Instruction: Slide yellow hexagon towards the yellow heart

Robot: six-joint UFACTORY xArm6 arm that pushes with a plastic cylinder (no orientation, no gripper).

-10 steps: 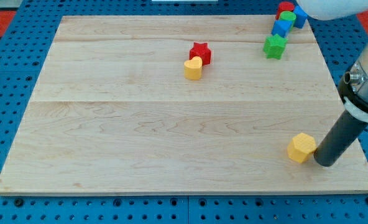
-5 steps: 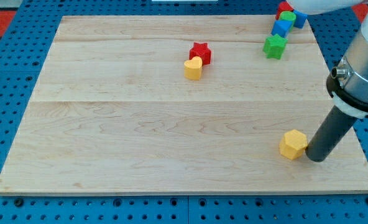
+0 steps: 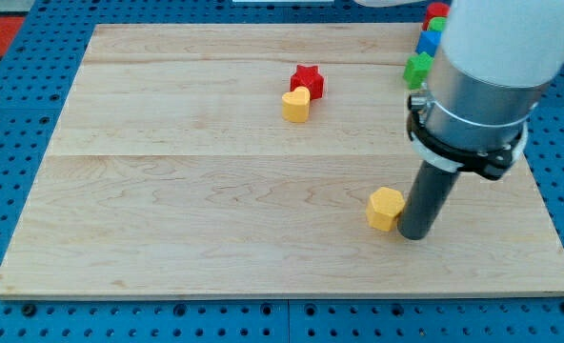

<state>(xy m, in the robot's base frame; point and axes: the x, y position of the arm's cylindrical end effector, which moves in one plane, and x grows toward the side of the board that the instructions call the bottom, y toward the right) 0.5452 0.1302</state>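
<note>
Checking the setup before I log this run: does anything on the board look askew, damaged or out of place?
Nothing stands out. The yellow hexagon sits flat with my tip against its right side; the yellow heart touches the red star. The wooden board looks unmarked.

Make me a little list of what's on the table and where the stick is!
yellow hexagon: near the view's bottom right, on the wooden board
my tip: right against the hexagon, on its right side in the view
yellow heart: up and to the left, touching the red star
green star: top right, partly hidden by the arm
blue block: top right, above the green star
other blocks: mostly hidden at the top right
</note>
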